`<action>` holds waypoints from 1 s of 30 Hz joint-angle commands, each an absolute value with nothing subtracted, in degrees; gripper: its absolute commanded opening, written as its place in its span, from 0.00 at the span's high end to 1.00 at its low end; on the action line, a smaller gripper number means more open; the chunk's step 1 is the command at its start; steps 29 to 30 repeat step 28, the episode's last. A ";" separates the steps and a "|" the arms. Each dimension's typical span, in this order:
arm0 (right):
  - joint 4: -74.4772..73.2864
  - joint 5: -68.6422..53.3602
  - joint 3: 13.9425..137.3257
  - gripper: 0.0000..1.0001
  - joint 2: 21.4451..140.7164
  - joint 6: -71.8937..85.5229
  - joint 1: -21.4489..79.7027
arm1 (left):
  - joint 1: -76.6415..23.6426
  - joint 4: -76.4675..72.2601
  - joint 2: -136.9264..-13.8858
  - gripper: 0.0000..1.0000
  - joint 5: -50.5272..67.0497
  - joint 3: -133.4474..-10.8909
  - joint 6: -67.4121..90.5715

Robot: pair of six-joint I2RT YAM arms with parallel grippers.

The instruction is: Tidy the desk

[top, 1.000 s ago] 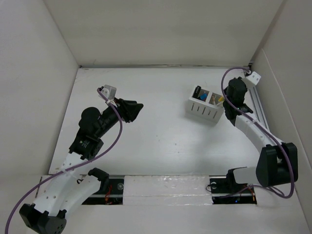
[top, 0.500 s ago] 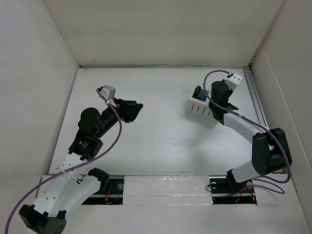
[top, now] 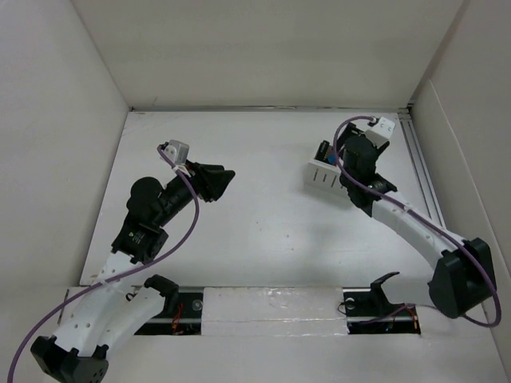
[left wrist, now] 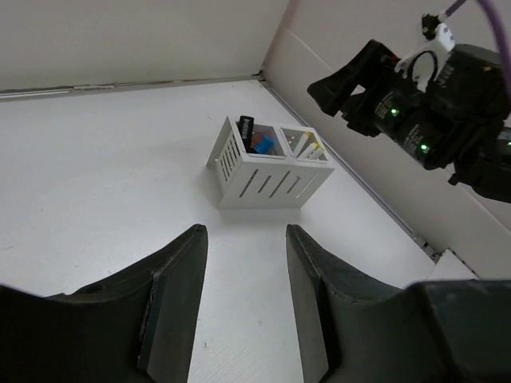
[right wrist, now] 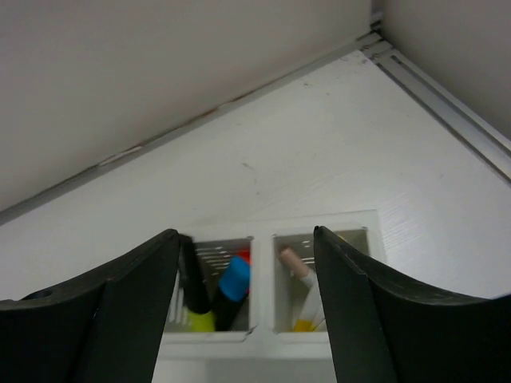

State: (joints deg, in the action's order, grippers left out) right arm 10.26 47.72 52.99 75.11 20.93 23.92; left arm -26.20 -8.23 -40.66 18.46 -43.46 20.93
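Note:
The desk (top: 263, 231) is a matte white tabletop walled by white panels. A small white slotted organizer box (top: 323, 173) stands at its back right. My right gripper (right wrist: 246, 239) hovers well above that box, open wide, nothing between its fingers. Under it, the left compartment holds a blue-capped marker (right wrist: 234, 279) and a black marker (right wrist: 192, 275). The right compartment holds a pencil-like stick (right wrist: 294, 263). My left gripper (left wrist: 243, 233) is open and empty over the left-middle of the desk (left wrist: 96, 159), pointing toward the organizer box (left wrist: 267, 179).
A metal rail (top: 419, 171) runs along the desk's right edge, close to the box. White walls close in the back and both sides. The arm bases and a white strip sit along the near edge (top: 271, 307).
My right gripper swung left from the rail to above the organizer box and its jaws opened wide. The left arm has not moved.

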 commanded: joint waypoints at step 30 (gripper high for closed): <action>-2.28 -0.53 53.79 0.73 43.60 13.62 49.83 | -26.37 -14.59 -38.14 0.62 23.64 -41.93 22.85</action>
